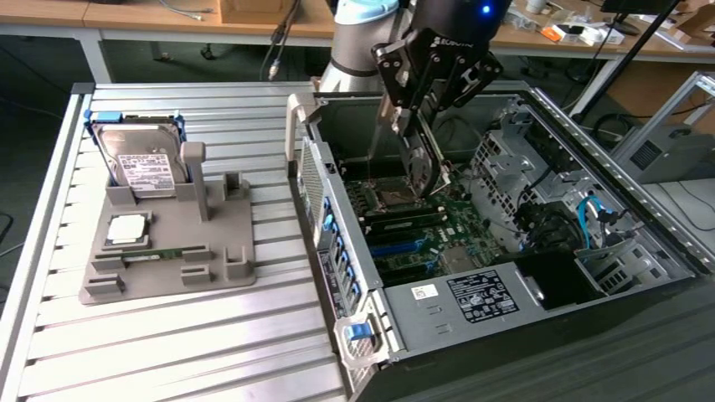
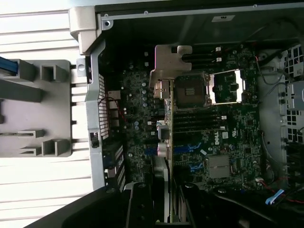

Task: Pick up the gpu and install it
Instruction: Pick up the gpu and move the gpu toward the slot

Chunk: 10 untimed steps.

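The gpu [image 1: 421,163] hangs on edge inside the open computer case [image 1: 357,327], just above the motherboard [image 1: 408,243]. My gripper [image 1: 426,113] is shut on its upper edge. In the wrist view the gpu [image 2: 166,137] appears edge-on, with its silver end bracket [image 2: 167,61] toward the case's rear wall and the fingers [image 2: 139,204] on either side of it. Below it lie the CPU socket [image 2: 194,90], the memory slots and the blue expansion slots [image 2: 183,149]. I cannot tell whether the card touches the board.
On the slatted table at the exterior view's left stands a grey fixture [image 1: 213,260] with a silver hard drive [image 1: 143,167], a processor chip [image 1: 126,230] and a narrow green memory stick [image 1: 167,252]. Drive cages and cables [image 1: 592,213] crowd the case's right side.
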Each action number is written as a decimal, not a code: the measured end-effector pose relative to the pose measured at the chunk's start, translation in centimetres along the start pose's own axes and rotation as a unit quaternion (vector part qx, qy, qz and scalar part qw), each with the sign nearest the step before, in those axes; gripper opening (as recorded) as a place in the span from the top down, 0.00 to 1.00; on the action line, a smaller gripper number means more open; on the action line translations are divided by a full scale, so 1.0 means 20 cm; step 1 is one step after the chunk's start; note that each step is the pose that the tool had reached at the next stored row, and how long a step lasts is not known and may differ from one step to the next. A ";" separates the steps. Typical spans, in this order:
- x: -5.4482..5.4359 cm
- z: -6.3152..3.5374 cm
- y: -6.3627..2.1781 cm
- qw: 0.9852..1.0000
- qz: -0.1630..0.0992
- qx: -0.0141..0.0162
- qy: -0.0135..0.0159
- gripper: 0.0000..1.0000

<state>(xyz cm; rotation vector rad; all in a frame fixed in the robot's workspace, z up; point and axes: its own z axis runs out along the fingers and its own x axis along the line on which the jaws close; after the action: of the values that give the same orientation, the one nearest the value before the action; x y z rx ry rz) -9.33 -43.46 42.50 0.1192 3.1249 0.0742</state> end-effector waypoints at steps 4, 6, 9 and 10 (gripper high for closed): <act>-0.04 0.001 -0.001 1.000 0.000 0.000 0.000 0.73; -0.06 0.001 -0.001 1.000 0.000 0.000 0.001 0.73; -0.09 0.001 -0.002 1.000 0.000 0.000 0.001 0.73; -0.10 0.002 -0.001 1.000 0.000 0.000 0.001 0.73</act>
<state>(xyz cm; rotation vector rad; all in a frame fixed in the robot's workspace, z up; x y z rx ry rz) -7.29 -43.63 42.49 0.1194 3.1273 0.0739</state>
